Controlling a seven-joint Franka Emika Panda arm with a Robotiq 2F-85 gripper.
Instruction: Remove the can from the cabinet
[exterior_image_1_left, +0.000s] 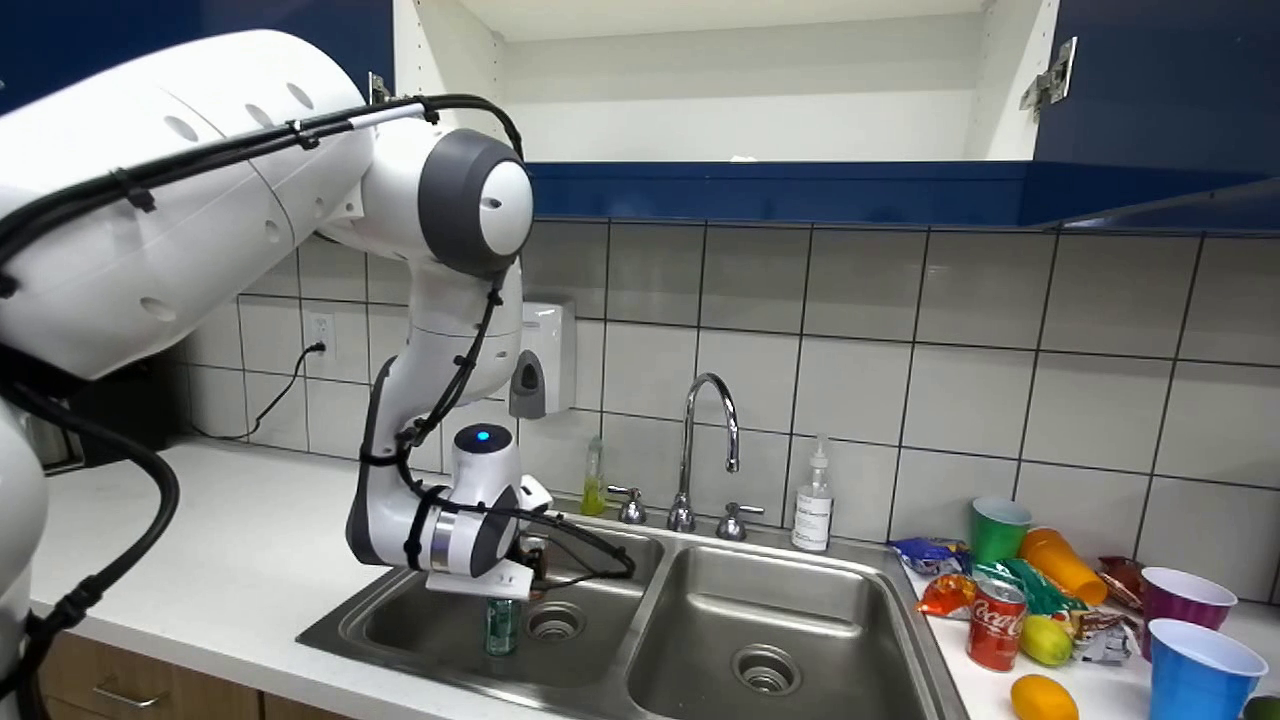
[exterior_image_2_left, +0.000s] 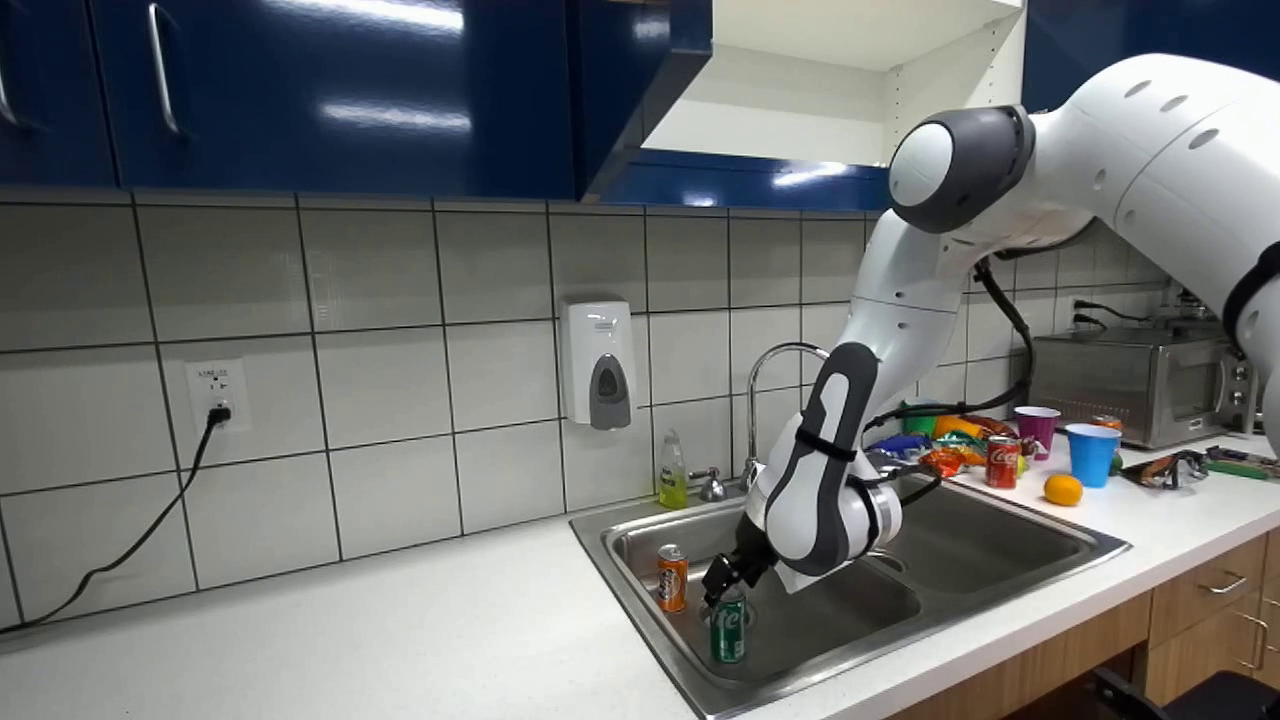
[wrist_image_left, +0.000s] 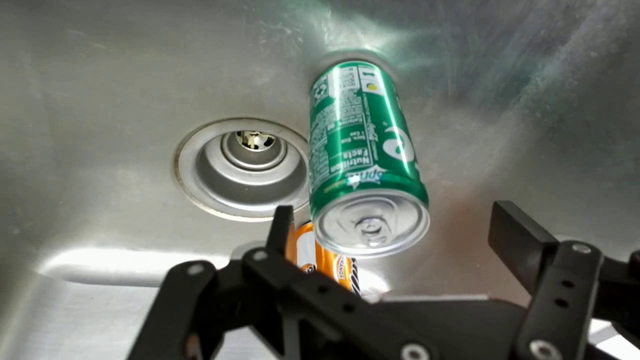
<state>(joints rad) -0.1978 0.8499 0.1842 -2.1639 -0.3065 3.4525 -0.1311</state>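
A green Sprite can (exterior_image_1_left: 501, 627) stands upright in the left-hand sink basin, beside the drain; it also shows in an exterior view (exterior_image_2_left: 728, 628) and in the wrist view (wrist_image_left: 357, 130). My gripper (exterior_image_2_left: 725, 580) is just above the can, tilted downward. In the wrist view the gripper (wrist_image_left: 400, 235) is open, its fingers apart with the can's lid between and beyond them, closer to the left finger. An orange can (exterior_image_2_left: 672, 580) stands behind in the same basin, partly hidden in the wrist view (wrist_image_left: 330, 260). The wall cabinet (exterior_image_1_left: 780, 190) is open; no can shows in it.
The steel sink (exterior_image_1_left: 640, 650) has a divider and a tall faucet (exterior_image_1_left: 688, 450). Soap bottles (exterior_image_1_left: 813, 505) stand behind it. A red Coca-Cola can (exterior_image_1_left: 996, 625), cups (exterior_image_1_left: 1205, 665), fruit and snack bags lie on the right counter. A soap dispenser (exterior_image_2_left: 597, 360) hangs on the wall.
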